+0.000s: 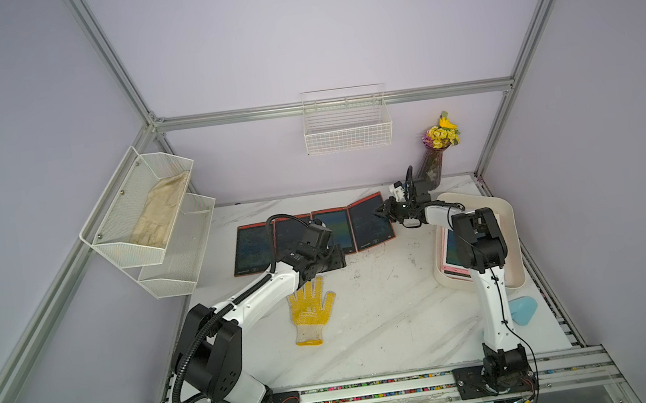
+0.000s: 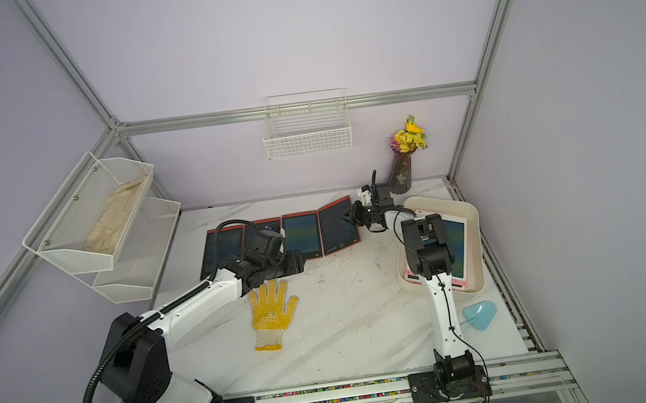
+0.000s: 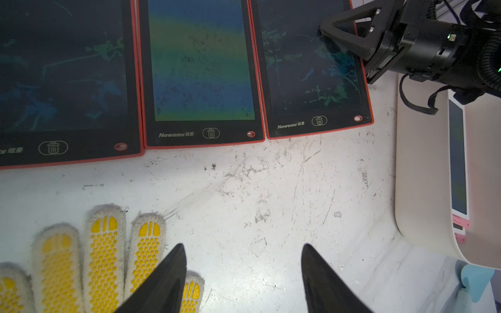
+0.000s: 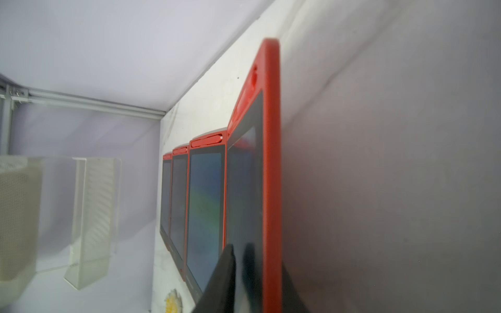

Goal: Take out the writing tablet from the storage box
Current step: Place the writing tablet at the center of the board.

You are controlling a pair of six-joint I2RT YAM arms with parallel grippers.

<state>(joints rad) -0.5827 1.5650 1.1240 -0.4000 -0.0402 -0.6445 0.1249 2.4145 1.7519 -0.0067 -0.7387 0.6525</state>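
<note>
Left claw (image 3: 242, 245) agape; right claw (image 1: 381, 211) outstretched

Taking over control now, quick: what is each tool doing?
Left tool: open, holding nothing.
Right tool: astride the edge of the rightmost red tablet; gripping or not cannot be told.

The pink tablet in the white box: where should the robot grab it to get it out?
Probably the thin long edge facing the table's middle, coming down from above at a slant. The pink tablet lies flat in the storage box, seemingly atop others, so only its edges offer a pinch, and the low walls leave room.
</note>
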